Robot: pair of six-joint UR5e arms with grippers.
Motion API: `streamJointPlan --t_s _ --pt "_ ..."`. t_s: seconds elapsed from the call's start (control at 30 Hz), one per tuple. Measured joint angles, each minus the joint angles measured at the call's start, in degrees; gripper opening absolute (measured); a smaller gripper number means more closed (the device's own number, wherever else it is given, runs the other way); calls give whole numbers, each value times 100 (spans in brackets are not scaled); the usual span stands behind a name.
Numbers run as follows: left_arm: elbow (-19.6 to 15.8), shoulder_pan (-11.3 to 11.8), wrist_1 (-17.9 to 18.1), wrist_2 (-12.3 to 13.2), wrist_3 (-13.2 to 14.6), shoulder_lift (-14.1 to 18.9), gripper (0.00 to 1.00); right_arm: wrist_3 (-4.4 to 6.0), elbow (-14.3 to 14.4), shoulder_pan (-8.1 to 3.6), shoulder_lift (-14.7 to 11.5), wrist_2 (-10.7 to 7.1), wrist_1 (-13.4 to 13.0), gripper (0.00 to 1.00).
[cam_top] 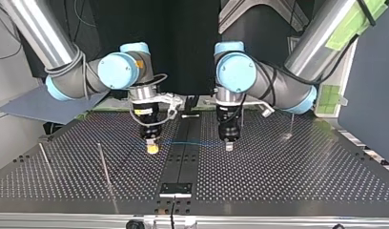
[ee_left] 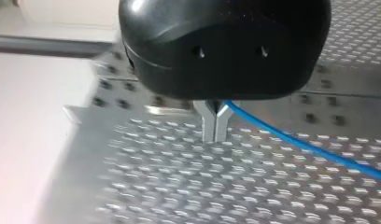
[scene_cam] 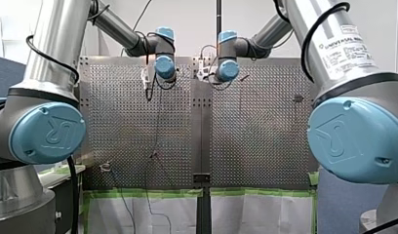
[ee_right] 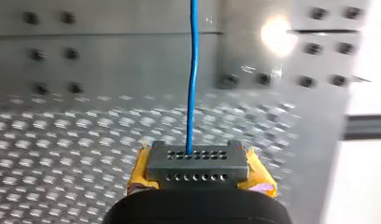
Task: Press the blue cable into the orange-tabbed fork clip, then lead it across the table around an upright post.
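blue cable [ee_right: 193, 70] runs from my left gripper [ee_left: 215, 133], pinched closed on it, to my right gripper [ee_right: 198, 163], seemingly clamping it.

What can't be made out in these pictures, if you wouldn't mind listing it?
Orange-tabbed fork clip: not seen in the left wrist view.
Front view: my left gripper and my right gripper are hidden behind their blue wrist joints.
Left wrist view: the blue cable is cut off by the picture's edge.
Top view: beyond the grippers, the cable is too thin to trace.
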Motion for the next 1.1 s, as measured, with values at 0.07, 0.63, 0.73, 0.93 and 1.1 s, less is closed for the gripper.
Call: streamJointPlan --t_s 0.07,0.63,0.73,0.93,1.1 --pt "69 -12 -30 4 19 98 0 -1 -25 -33 -119 7 56 0" --pt "557 -143 -306 322 47 255 0 -1 -136 -397 -1004 40 416 0" --pt "734 -193 -371 389 -18 208 0 -16 -136 -480 -1133 47 486 0" --pt "1100 -313 -611 474 -101 -3 0 -68 -133 -654 -1202 56 640 0" --pt "1401 -483 -802 501 -206 -230 0 -125 -121 -858 -1206 55 802 0"
